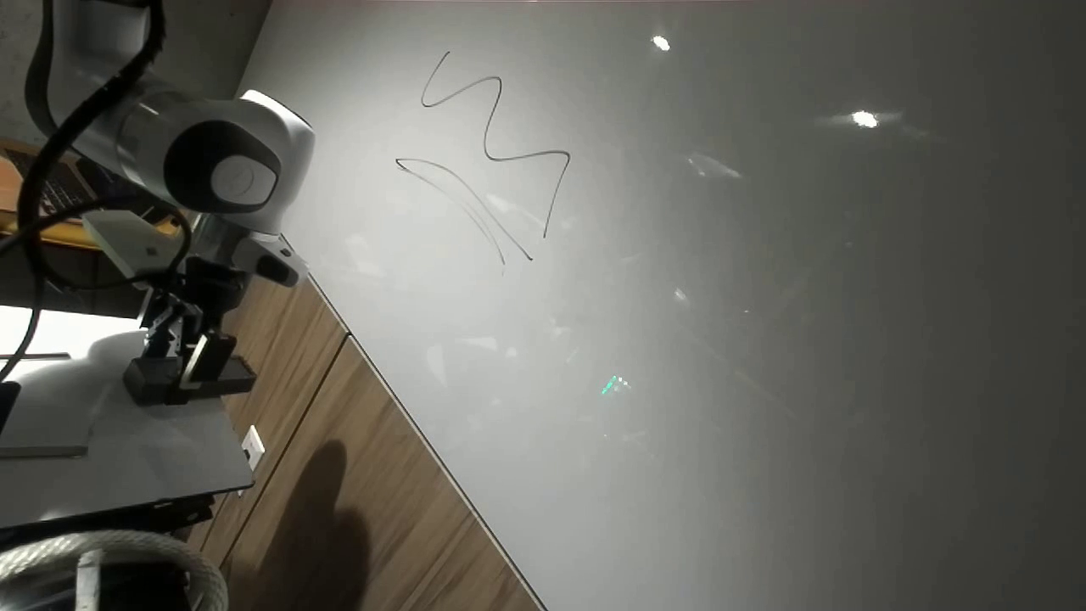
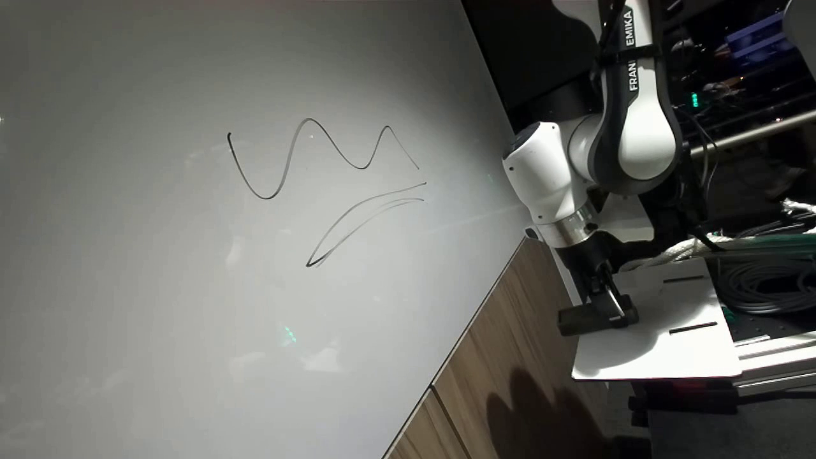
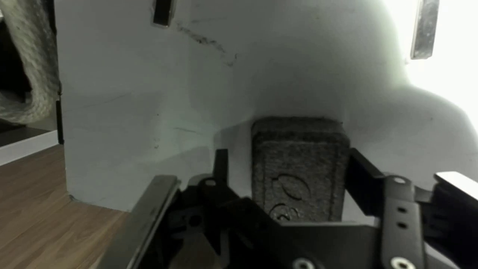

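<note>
Block (image 3: 298, 160) of dark, felt-like material, shaped like a board eraser, lies between the fingers (image 3: 221, 166) of a robot's black hand (image 3: 286, 152), seen against a pale bench (image 3: 130, 74). The fingers stand partway spread, without a visible grip: a gap shows on one side of the block, while on the opposite side the finger comes right up to its edge, whether touching or just beside it cannot be told. Leaf-like and rounded outlines (image 3: 293, 185) mark the top face. Whether the block rests on the bench or is raised from it is also unclear. Ahead of the hand, a dark strip (image 3: 163, 13) and a silvery strip (image 3: 425, 31) lie on the bench, well apart, and off to the hand's side a thick rope (image 3: 33, 56) loops beside the bench's edge. Above the hand in both exterior views rises the white arm (image 2: 545, 175); beyond the hand, wood-grain panels (image 1: 424, 518) border a glossy grey board (image 1: 764, 467) that bears a thin wavy line (image 1: 486, 136) and narrow curved strokes (image 1: 482, 202), both well apart from the hand.
</note>
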`<state>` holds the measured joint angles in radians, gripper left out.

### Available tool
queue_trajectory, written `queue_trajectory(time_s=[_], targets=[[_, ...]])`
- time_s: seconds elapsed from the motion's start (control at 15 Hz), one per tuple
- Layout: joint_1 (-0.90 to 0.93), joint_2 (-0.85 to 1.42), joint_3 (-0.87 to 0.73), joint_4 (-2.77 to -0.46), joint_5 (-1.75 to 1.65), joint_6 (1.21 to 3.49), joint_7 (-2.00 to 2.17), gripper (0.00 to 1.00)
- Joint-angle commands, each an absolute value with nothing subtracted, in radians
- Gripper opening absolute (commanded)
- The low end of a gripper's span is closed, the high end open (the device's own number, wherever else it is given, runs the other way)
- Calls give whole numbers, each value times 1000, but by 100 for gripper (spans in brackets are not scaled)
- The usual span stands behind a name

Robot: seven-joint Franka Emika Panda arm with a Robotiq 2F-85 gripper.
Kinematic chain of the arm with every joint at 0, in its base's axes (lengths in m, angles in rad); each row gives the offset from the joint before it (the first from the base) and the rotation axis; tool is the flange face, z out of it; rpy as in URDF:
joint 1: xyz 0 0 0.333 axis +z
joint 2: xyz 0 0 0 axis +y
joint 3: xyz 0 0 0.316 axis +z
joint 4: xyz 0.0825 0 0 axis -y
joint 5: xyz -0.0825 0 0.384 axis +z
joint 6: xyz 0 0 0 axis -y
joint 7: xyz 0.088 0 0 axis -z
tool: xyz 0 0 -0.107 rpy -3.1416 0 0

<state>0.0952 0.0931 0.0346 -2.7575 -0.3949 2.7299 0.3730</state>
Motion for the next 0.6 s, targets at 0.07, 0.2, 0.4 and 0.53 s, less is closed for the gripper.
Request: queue_trajectory(time_s=[0.07, 0.2, 0.4, 0.53], targets=[[125, 92, 26, -2757, -432, 2735, 408, 39], [136, 90, 24, -2757, -458, 2728, 428, 31], [137, 94, 29, -2757, -501, 2726, 460, 83], [134, 96, 28, -2758, -514, 2727, 467, 95]])
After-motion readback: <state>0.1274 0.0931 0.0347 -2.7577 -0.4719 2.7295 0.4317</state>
